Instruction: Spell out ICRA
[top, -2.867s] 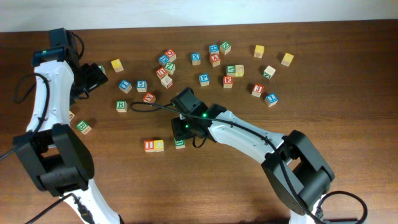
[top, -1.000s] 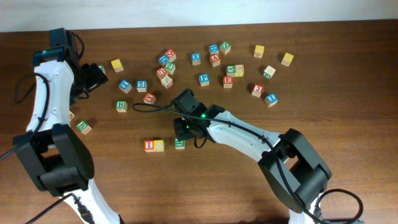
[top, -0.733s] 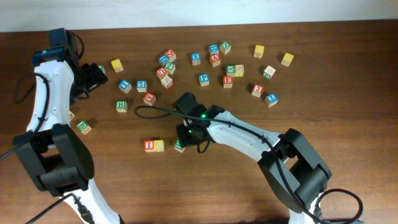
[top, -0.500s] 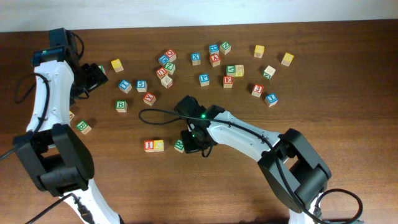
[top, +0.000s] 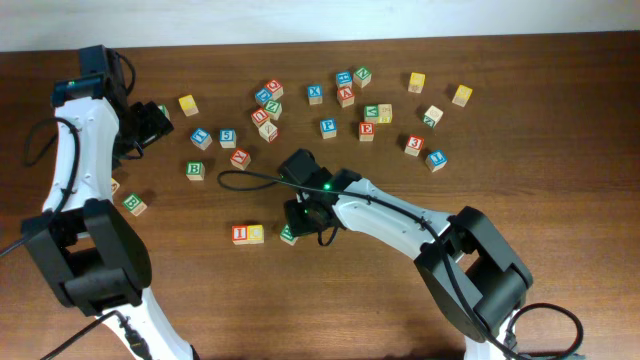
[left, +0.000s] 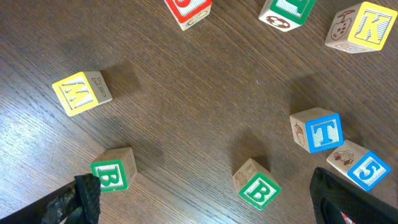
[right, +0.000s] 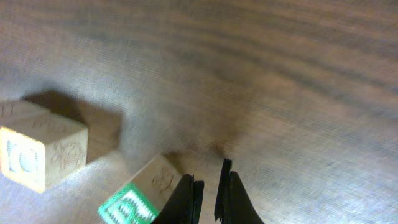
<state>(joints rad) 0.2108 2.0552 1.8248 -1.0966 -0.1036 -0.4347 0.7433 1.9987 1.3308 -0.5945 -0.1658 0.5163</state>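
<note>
Just beside right hand: green block.

A dark wooden table fills the frame, with small alphabet cubes scattered on it. At the left sits a yellow-faced cube whose letter reads as W or M. A green "B" cube lies at lower left, and a second green "B" cube at lower centre. At the right a blue "T" cube stands just beside a blue "5" cube. A yellow "K" cube sits at upper right. A red cube and a green cube are cut by the top edge. The left gripper is spread wide, its black fingertips in the bottom corners, touching no cube.
</note>
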